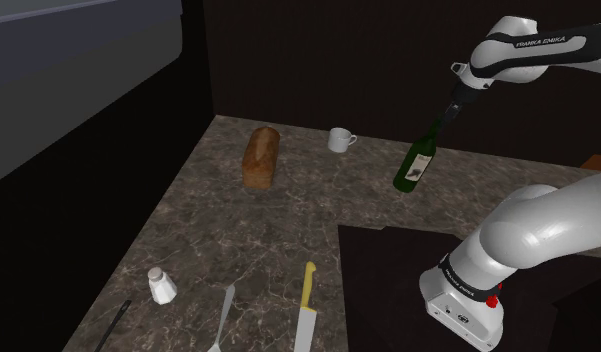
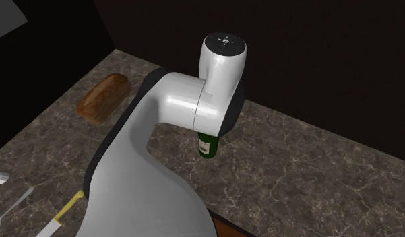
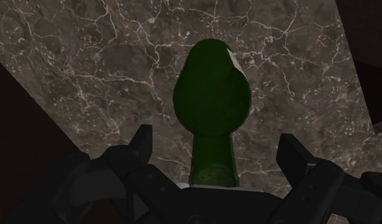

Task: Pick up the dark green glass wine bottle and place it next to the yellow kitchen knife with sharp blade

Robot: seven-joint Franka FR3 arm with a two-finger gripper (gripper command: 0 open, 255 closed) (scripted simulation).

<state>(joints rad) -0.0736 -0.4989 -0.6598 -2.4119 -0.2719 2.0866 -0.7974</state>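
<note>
The dark green glass wine bottle appears to stand on the dark veined stone countertop near its far edge, its long axis leaning slightly and its neck running up into the all-black two-finger gripper. In the wrist view the gripper is spread wide, with one finger on either side of the neck and neither seeming to touch the glass. The yellow-handled kitchen knife with a pale blade lies well apart, at the counter's near edge, so the carry would run from the far side towards the stand.
</note>
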